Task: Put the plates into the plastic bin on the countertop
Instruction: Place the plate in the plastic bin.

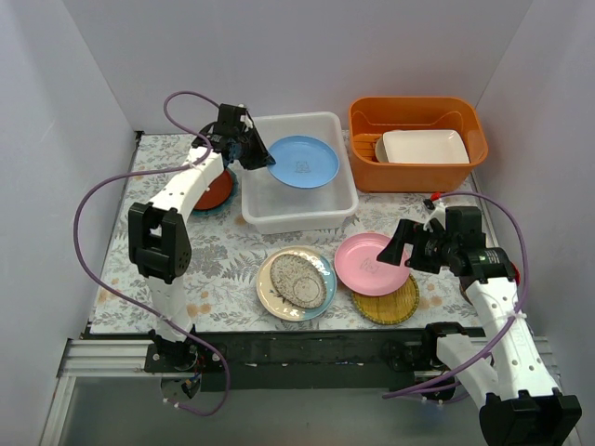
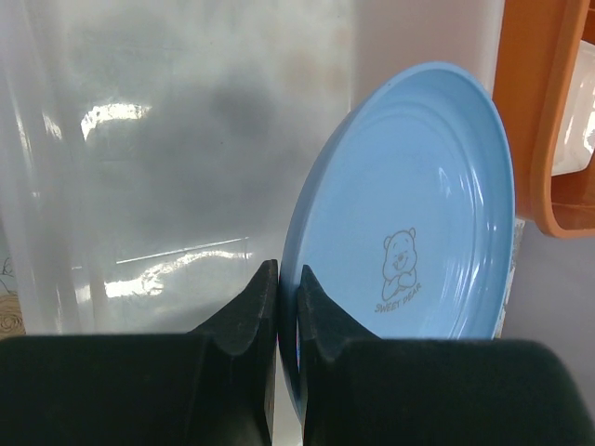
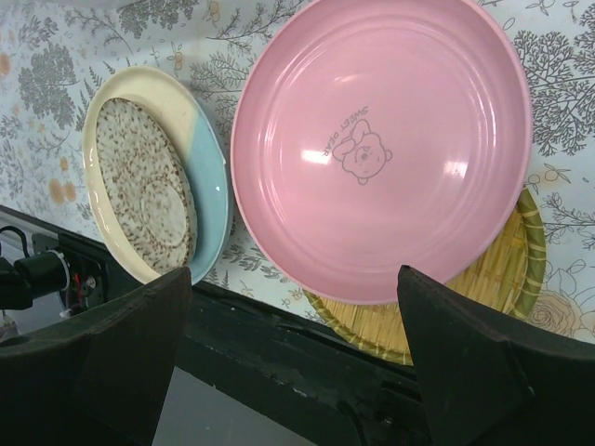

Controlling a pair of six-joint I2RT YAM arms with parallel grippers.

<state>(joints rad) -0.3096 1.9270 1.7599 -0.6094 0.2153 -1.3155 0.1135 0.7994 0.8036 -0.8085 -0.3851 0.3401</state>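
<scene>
My left gripper (image 1: 258, 151) is shut on the rim of the light blue plate (image 1: 303, 161) and holds it tilted over the white plastic bin (image 1: 307, 216). In the left wrist view the plate (image 2: 418, 214) stands on edge between my fingers (image 2: 251, 307), with the bin's inside (image 2: 167, 167) behind it. My right gripper (image 1: 398, 247) is open above the pink plate (image 1: 370, 266). That plate (image 3: 381, 139) lies on a woven yellow plate (image 3: 483, 288). A speckled plate (image 1: 297, 282) on a cream and teal plate (image 1: 275, 302) lies to the left. A red-brown plate (image 1: 216, 190) on a teal one sits left of the bin.
An orange tub (image 1: 418, 116) at the back right holds a white rectangular dish (image 1: 426, 147). A small red cable fitting (image 1: 431, 199) shows near the right arm. The table's black front rail (image 1: 307, 348) runs below the plates. Purple cables loop round both arms.
</scene>
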